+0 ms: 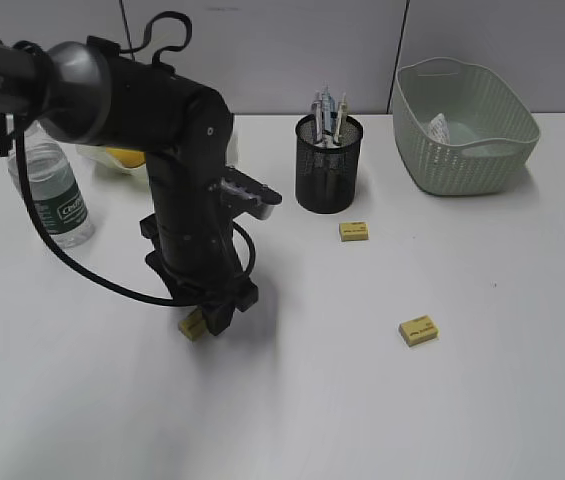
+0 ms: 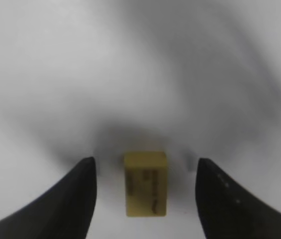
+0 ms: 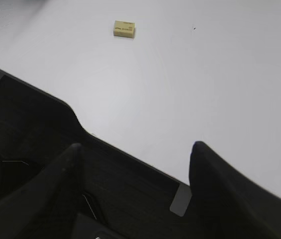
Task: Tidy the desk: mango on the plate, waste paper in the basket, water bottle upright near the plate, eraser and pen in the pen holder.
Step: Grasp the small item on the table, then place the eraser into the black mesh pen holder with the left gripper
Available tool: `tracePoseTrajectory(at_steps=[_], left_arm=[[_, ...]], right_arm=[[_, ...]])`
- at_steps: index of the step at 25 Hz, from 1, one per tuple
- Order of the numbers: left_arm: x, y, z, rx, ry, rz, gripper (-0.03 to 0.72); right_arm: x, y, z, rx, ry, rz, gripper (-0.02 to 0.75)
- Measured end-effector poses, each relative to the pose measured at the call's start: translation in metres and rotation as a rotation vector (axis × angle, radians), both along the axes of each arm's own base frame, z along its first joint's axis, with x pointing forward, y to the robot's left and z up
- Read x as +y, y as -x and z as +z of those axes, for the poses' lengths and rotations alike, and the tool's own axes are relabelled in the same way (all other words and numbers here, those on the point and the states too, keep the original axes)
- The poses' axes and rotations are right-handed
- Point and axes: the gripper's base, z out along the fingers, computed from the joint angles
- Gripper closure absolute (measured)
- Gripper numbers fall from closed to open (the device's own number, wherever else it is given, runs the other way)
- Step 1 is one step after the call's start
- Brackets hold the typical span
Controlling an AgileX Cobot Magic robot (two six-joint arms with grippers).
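Note:
My left gripper (image 1: 205,322) is down on the desk (image 1: 362,400), open, its jaws (image 2: 146,191) on either side of a yellow eraser (image 2: 145,184) without touching it; the eraser shows beside the fingers in the exterior view (image 1: 192,326). Two more yellow erasers (image 1: 354,231) (image 1: 418,331) lie on the desk. The black mesh pen holder (image 1: 328,170) holds several pens (image 1: 328,108). The waste paper (image 1: 440,128) lies in the basket (image 1: 465,150). The water bottle (image 1: 57,190) stands upright by the plate (image 1: 92,157), which holds the mango (image 1: 125,157), mostly hidden behind the arm. My right gripper (image 3: 136,147) is open and empty over the desk's front edge.
The left arm's body (image 1: 177,180) and its black cable (image 1: 82,270) stand between the bottle and the pen holder. In the right wrist view an eraser (image 3: 124,28) lies far ahead on the white top, with dark floor below the edge.

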Motion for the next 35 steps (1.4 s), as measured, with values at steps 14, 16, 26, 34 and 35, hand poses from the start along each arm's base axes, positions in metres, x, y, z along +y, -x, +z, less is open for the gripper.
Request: tracePoseTrajectory(at_steps=[14,16,26,34,35], left_arm=[[0.001,-0.003,-0.014,0.026,-0.053,-0.025,0.484],[0.001,-0.003,-0.012,0.041,-0.058,-0.021,0.484],[-0.024,-0.032,0.074,-0.137,0.096,-0.012,0.484],[-0.053,-0.068,0.156,-0.549,0.421,-0.011,0.484],[-0.055,-0.070,0.159,-0.581,0.448,-0.011,0.484]], right_arm=[[0.000,0.000,0.000,0.000,0.000,0.000,0.218],[0.000,0.000,0.000,0.000,0.000,0.000,0.218],[0.000,0.000,0.000,0.000,0.000,0.000,0.218],[0.000,0.000,0.000,0.000,0.000,0.000,0.218],[0.000,0.000,0.000,0.000,0.000,0.000,0.218]])
